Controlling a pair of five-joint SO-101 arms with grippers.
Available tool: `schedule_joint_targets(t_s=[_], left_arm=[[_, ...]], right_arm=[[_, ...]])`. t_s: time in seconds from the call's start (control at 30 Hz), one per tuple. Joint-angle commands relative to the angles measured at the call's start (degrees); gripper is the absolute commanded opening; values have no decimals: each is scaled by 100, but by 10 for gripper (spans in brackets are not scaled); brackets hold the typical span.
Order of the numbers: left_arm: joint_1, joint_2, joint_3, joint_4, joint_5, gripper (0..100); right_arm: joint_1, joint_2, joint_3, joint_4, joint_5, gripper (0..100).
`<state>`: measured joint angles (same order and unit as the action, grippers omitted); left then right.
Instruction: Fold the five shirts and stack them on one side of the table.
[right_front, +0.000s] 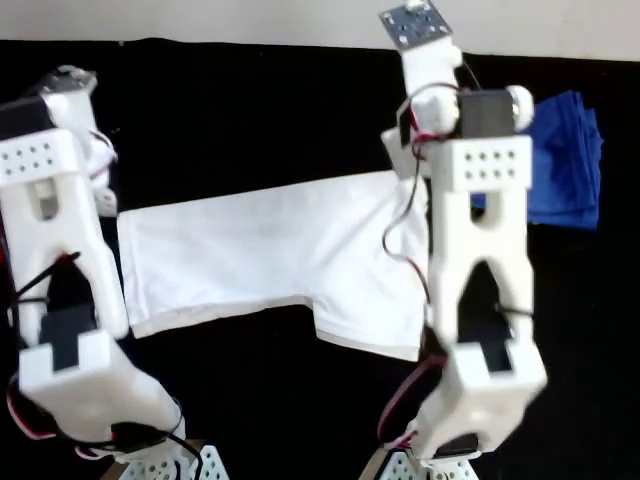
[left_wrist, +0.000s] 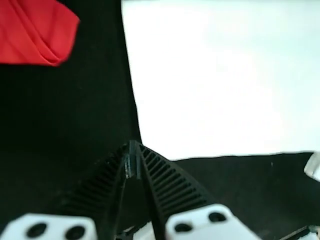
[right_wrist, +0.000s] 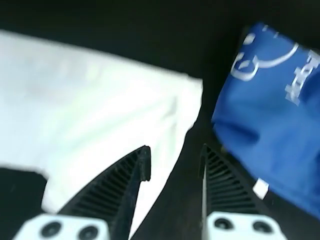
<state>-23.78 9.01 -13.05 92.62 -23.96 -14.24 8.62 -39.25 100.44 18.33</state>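
A white shirt (right_front: 270, 250) lies spread flat across the middle of the black table, one sleeve pointing toward the front. In the left wrist view, my left gripper (left_wrist: 133, 152) is shut with nothing in it, its tips well above the table at the white shirt's (left_wrist: 215, 80) edge. My right gripper (right_wrist: 174, 155) is open and hovers over the dark gap between the white shirt (right_wrist: 90, 115) and a folded blue shirt (right_wrist: 270, 120). The blue shirt (right_front: 565, 165) lies at the back right. A red shirt (left_wrist: 35, 32) lies beyond the left gripper.
The left arm (right_front: 50, 210) stands along the shirt's left end and the right arm (right_front: 480, 230) over its right end. Bare black tabletop (right_front: 250, 110) runs behind the white shirt and along the front.
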Motion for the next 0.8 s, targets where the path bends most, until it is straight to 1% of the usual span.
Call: schedule_joint_targets(t_s=[0.0, 0.13, 0.23, 0.43, 0.53, 0.63, 0.7, 0.77], left_arm=[[171, -699, 1851, -1073, 26, 9], [198, -927, 3240, -2295, 26, 9], [171, -1007, 3855, -2919, 26, 9], [171, -1024, 4743, -3631, 26, 9], [145, -1033, 5095, -3947, 26, 9], [75, -1033, 5490, -4448, 53, 9], [66, -1042, 5631, -4633, 264, 9], [66, -1042, 5631, -4651, 527, 9]], right_arm=[[-365, -1314, 1367, 40, -53, 166], [-804, -1938, 2809, 40, -53, 166], [-1182, -2176, 3776, -136, -53, 166], [-1648, -2352, 5578, -1226, -26, 166], [-1938, -2387, 6396, -1622, 299, 166], [-2202, -2352, 7037, -2018, 651, 166], [-2255, -2334, 7380, -2352, 879, 173], [-2246, -2334, 7644, -2659, 967, 212]])
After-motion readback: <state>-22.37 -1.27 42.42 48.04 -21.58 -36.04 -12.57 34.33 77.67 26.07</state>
